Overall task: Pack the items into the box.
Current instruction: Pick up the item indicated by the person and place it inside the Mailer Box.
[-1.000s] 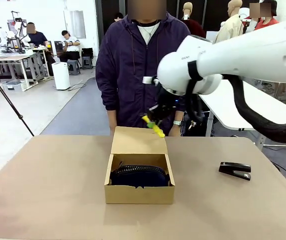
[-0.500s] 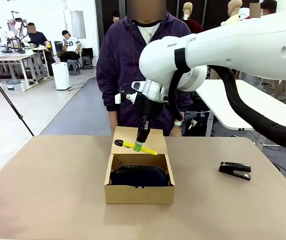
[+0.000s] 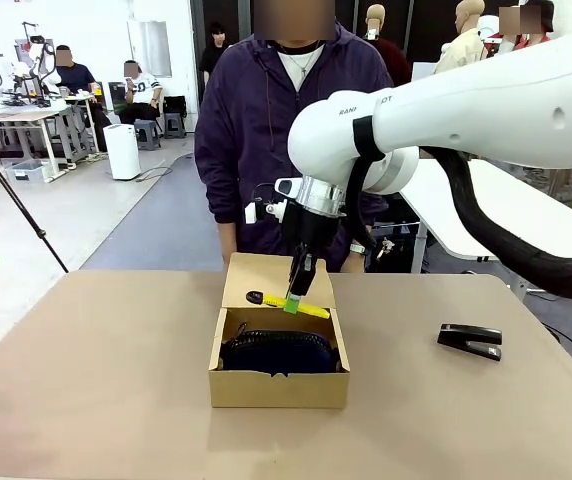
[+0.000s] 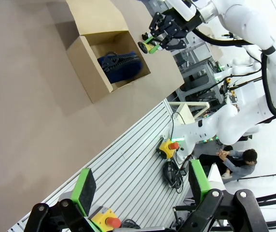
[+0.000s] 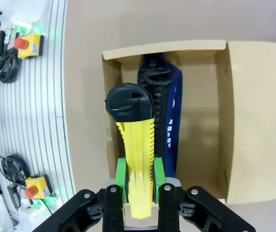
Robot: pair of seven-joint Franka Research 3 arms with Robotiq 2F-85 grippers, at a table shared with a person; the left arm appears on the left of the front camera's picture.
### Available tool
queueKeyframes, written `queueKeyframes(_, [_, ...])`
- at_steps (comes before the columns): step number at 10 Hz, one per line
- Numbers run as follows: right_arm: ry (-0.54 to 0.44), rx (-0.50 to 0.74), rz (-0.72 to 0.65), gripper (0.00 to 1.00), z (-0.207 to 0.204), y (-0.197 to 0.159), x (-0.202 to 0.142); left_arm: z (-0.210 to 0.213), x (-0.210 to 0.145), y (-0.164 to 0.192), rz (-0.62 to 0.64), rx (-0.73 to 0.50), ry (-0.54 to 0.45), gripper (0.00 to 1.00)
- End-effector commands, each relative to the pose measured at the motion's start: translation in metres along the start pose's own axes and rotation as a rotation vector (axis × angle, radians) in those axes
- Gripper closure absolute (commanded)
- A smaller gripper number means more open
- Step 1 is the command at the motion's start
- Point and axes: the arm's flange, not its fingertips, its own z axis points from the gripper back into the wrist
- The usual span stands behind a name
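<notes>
Knife (image 3: 314,311) hung crosswise just over the open box (image 3: 278,392), we judged so that it could drop in beside the pouch (image 3: 278,352) inside. Our right gripper (image 3: 292,303) pinched its yellow body narrowly; our left gripper (image 4: 142,186) stood wide, empty. The stapler (image 3: 469,340) lay well apart.

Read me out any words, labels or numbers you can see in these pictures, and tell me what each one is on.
"RAN" and "OT": grey print on the right arm, broken by its black band; the rest is unreadable.
Box, yellow knife, stapler: no readable print.
</notes>
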Motion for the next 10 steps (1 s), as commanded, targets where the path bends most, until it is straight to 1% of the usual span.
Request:
queueKeyframes(1, [0.042, -0.078, -0.045, 1.0, -0.009, -0.007, 0.007, 0.002, -0.002, 0.001, -0.005, -0.008, 0.005, 0.0])
queueKeyframes(3, [0.063, -0.152, -0.077, 1.0, -0.032, -0.019, 0.011, 0.002, -0.002, 0.001, -0.005, -0.008, 0.005, 0.0])
queueKeyframes(5, [0.099, -0.166, -0.036, 1.0, -0.053, -0.021, 0.014, 0.002, -0.002, 0.001, -0.005, -0.008, 0.005, 0.0])
queueKeyframes(8, [0.119, -0.175, -0.057, 1.0, -0.065, -0.024, 0.011, 0.002, -0.002, 0.001, -0.005, -0.008, 0.005, 0.0])
queueKeyframes(9, [0.117, -0.16, -0.06, 0.69, -0.064, -0.024, 0.011, 0.002, -0.002, 0.001, -0.005, -0.008, 0.005, 0.0])
queueKeyframes(10, [0.125, -0.158, -0.069, 0.13, -0.064, -0.025, 0.01, 0.002, -0.002, 0.001, -0.005, -0.008, 0.005, 0.0])
